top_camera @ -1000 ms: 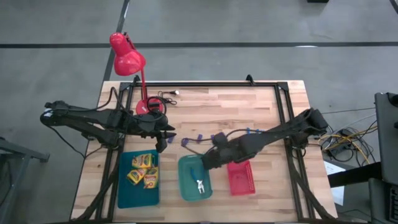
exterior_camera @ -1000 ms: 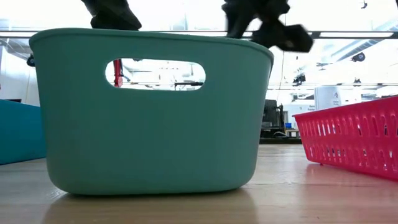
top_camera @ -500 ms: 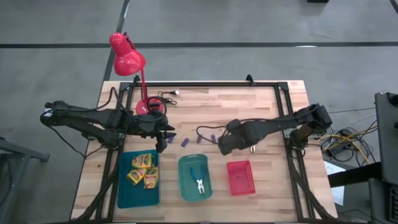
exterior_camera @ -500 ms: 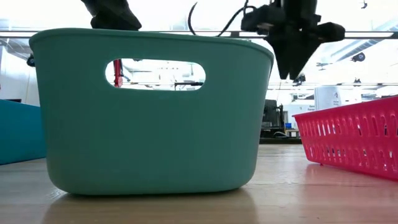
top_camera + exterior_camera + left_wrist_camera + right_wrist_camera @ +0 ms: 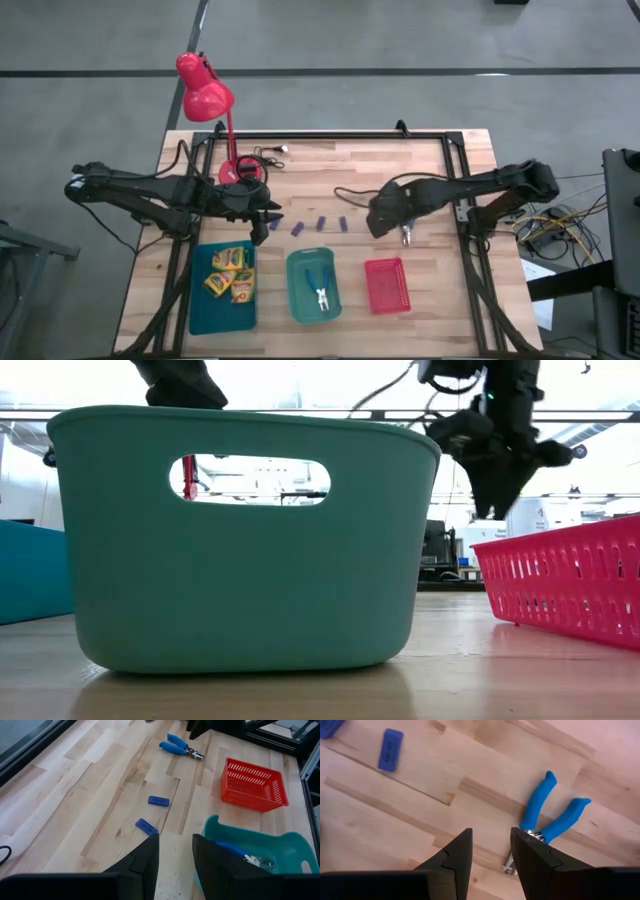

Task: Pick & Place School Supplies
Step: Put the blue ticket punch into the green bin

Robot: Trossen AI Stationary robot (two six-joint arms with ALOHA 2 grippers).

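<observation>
Table [image 5: 400, 160]: wood top, framed by black rails.

Left arm [image 5: 150, 192]: stretched in from the left edge. Left gripper [image 5: 262, 222] is held over the table just beyond the blue tray [image 5: 197, 312]; fingers [image 5: 145, 857] are parted, nothing between them.

Right arm [image 5: 480, 190]: reached in from the right edge. Right gripper [image 5: 388, 215] is held above the table centre-right, beyond the red basket [image 5: 388, 285]; fingers [image 5: 455, 852] are spread, nothing pinched.

Lamp [image 5: 205, 95]: red, at the far left corner.

Blue tray: near left; three crayon boxes [image 5: 230, 272] are laid inside.

Teal tub [image 5: 300, 300]: near centre; one pair of pliers [image 5: 320, 292] is laid inside.

Red basket: right of the tub.

Second pliers [image 5: 547, 815]: flat on the wood, just beside the right gripper's fingertips, untouched.

Purple blocks [image 5: 320, 223]: laid in a row on the wood between the two grippers, apart from both.
</observation>
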